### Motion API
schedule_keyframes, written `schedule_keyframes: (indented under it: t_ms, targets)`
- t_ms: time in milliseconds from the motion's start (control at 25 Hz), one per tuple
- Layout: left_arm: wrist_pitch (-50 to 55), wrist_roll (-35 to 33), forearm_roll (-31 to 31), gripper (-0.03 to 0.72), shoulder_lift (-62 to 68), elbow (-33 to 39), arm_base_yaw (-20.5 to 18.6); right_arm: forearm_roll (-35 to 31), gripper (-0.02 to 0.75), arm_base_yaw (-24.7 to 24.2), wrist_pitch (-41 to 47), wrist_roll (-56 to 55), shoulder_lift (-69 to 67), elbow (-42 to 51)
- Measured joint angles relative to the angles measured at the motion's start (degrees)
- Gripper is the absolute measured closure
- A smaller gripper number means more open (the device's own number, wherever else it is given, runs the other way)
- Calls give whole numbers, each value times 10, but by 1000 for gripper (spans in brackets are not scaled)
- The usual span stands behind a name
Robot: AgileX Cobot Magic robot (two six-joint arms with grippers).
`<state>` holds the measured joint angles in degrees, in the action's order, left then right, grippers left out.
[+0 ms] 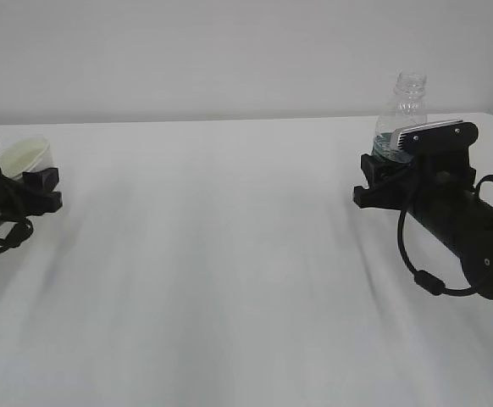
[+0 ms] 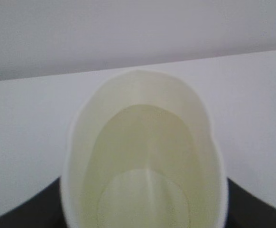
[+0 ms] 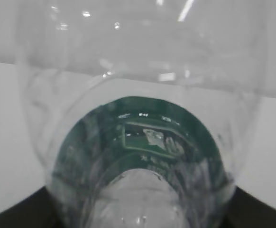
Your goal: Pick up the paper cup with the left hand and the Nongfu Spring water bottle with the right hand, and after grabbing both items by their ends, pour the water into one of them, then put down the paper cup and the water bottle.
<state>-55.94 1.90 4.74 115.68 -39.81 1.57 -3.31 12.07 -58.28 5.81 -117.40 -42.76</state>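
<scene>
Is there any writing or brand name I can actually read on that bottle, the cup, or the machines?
Clear ribbed plastic bottle, dark green label band: pale lettering shows, too blurred to read.
White tapered paper cup: no print visible.
Black robot arms: no readable markings.

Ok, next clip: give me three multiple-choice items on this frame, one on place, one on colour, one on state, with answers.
1. Where is the bottle on the table?
A. far right
B. centre
C. far left

2. What colour is the bottle's label?
A. red
B. dark green
C. blue

3. How does the bottle's mouth look?
A. capped
B. covered by the cup
C. open, no cap

Answers:
1. A: in the exterior view it stands at the right, in the right gripper; the cup is at the left edge, by the left gripper.
2. B: a dark green band shows in the right wrist view.
3. C: the bare threaded neck shows above the gripper.
</scene>
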Motion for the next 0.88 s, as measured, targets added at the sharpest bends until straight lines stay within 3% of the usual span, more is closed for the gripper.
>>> schedule_keyframes:
  t_ms: [880]
  targets:
    - [-79,4,-1,282,72,0,0,1,334,0,2,0,0,0]
